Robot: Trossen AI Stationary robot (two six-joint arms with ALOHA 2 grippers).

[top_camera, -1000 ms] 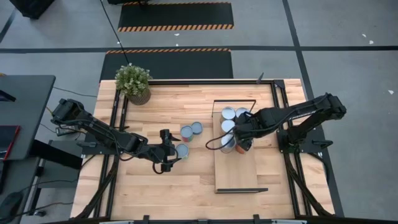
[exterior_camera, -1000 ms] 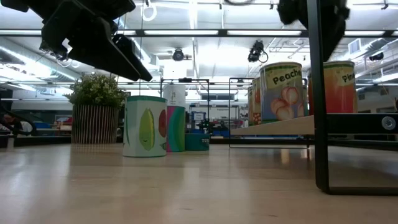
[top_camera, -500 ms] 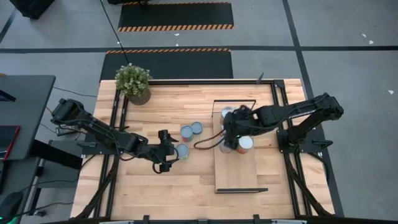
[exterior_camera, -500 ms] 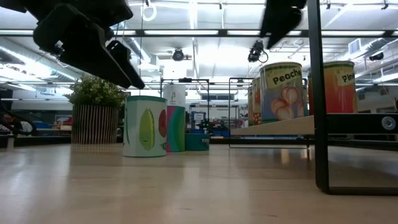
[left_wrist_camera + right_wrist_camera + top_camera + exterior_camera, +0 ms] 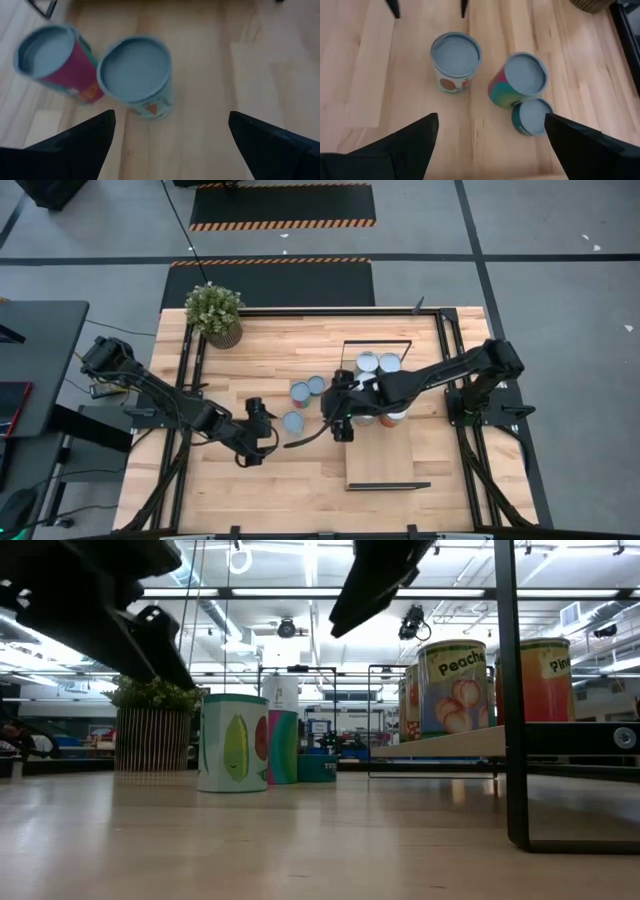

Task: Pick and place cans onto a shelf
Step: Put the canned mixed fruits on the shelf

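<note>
Silver-topped cans split into two groups: three loose ones [image 5: 302,399] stand close together on the worktop [image 5: 300,470], and at least five more [image 5: 377,364] sit on the shelf [image 5: 380,460], partly hidden under the arm. In the last second the right gripper [image 5: 342,422] has swung off the shelf toward the loose trio, fingers apart and empty, which suggests a delivery is done and the next pick is starting. The left gripper [image 5: 262,428] has drawn back slightly from the nearest can [image 5: 136,75], also spread wide and holding nothing. Both grippers now flank the same cluster, so they could crowd each other. A potted plant [image 5: 215,313] stands well clear at the far corner.
</note>
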